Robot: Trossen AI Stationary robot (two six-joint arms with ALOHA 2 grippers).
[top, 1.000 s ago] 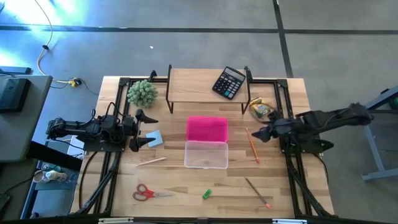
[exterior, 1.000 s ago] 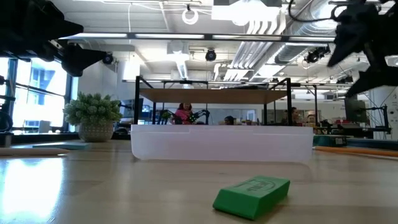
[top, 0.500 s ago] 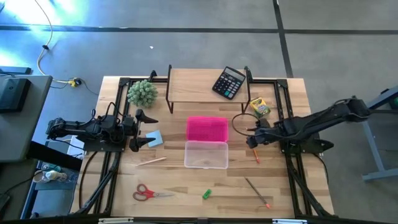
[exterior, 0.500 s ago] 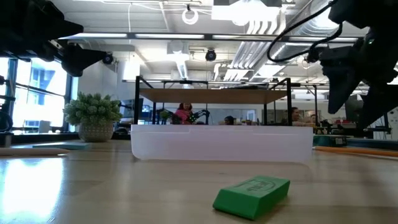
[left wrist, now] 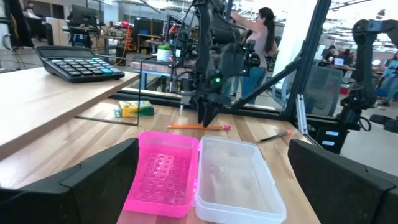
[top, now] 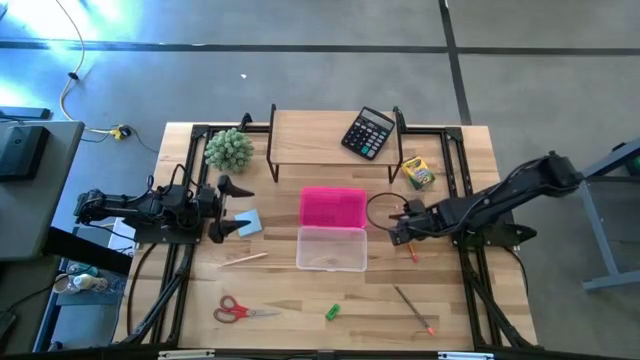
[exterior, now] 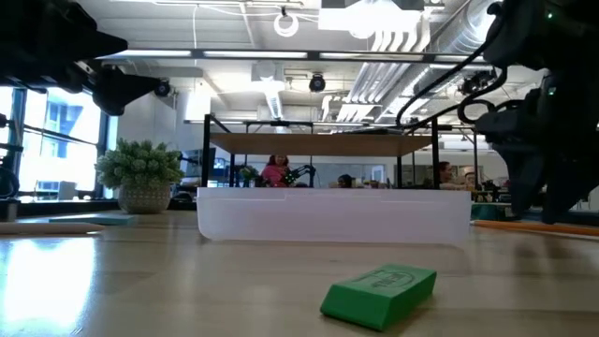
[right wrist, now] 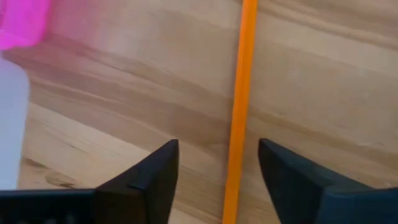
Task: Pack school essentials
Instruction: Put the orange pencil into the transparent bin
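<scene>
An orange pencil (right wrist: 239, 112) lies flat on the table to the right of the open pencil case, whose pink half (top: 333, 207) and clear half (top: 331, 247) rest side by side. My right gripper (right wrist: 217, 165) points down over the pencil, open, one finger on each side of it, and I see no touch. My left gripper (top: 232, 205) waits open at the table's left, next to a light-blue notepad (top: 250, 221). Red-handled scissors (top: 240, 311), a green piece (exterior: 379, 295), a pale pencil (top: 243, 260) and a dark pencil (top: 413, 308) lie toward the near edge. A crayon box (top: 417, 172) lies at the far right.
A raised wooden shelf (top: 310, 135) at the far side carries a black calculator (top: 368, 132). A fuzzy green plant ball (top: 229, 149) stands at the far left. Black frame rails run along both table sides. People show in the room beyond.
My right gripper has come down and moved toward the table's left and near edge. It has tipped from slanting to pointing steeply down, and now stands over the orange pencil beside the case. Nothing on the table has moved.
</scene>
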